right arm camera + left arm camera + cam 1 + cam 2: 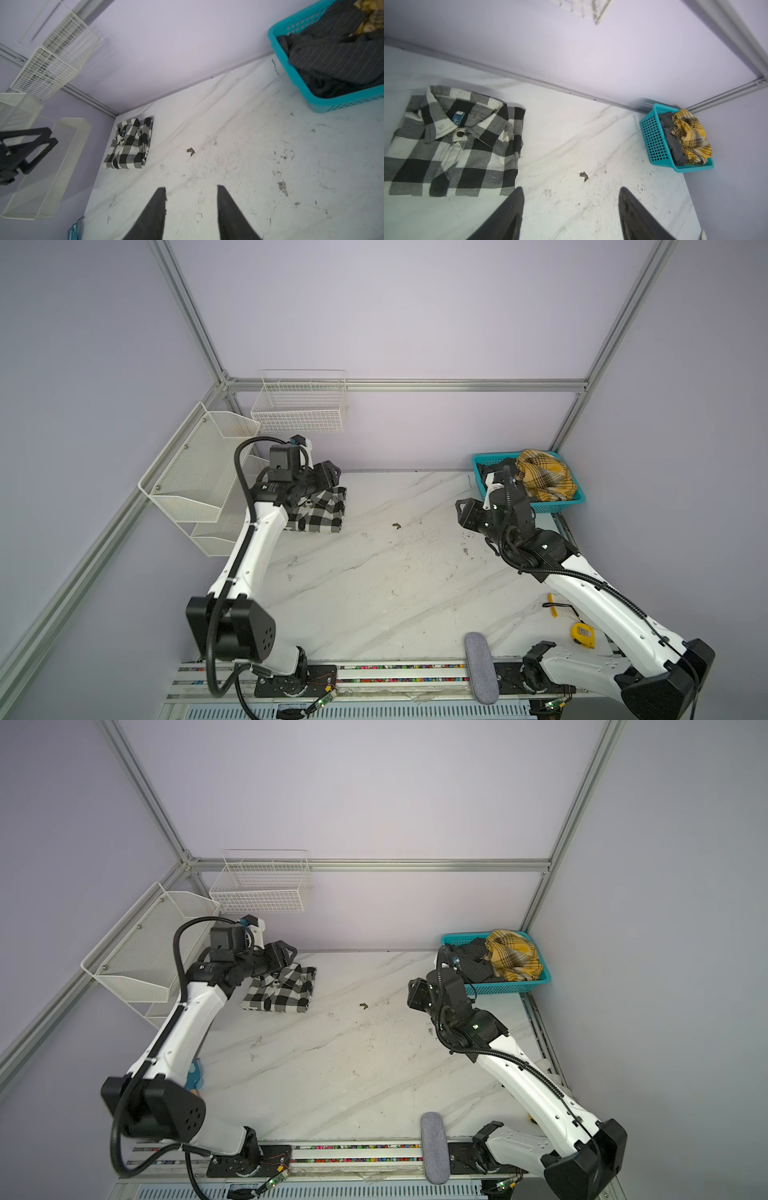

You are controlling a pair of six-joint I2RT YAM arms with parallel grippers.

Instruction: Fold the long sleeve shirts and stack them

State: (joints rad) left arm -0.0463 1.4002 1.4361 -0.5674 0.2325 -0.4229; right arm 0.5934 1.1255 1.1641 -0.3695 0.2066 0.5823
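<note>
Well, my left gripper [571,190] and right gripper [191,188] gape empty; a low left sweep could ruffle the folded checked shirt [452,145].

left hand [571,189] spread wide and empty, right hand [191,187] parted, empty

You're in a robot lab cell, not a home. A bare aluminium frame [407,384] holds plain lilac panels [415,323] round a marble-look table [374,572]. The left arm [253,547] and right arm [602,605] are bolted to a rail [395,672], and a tape measure [582,635] lies nearby.
</note>
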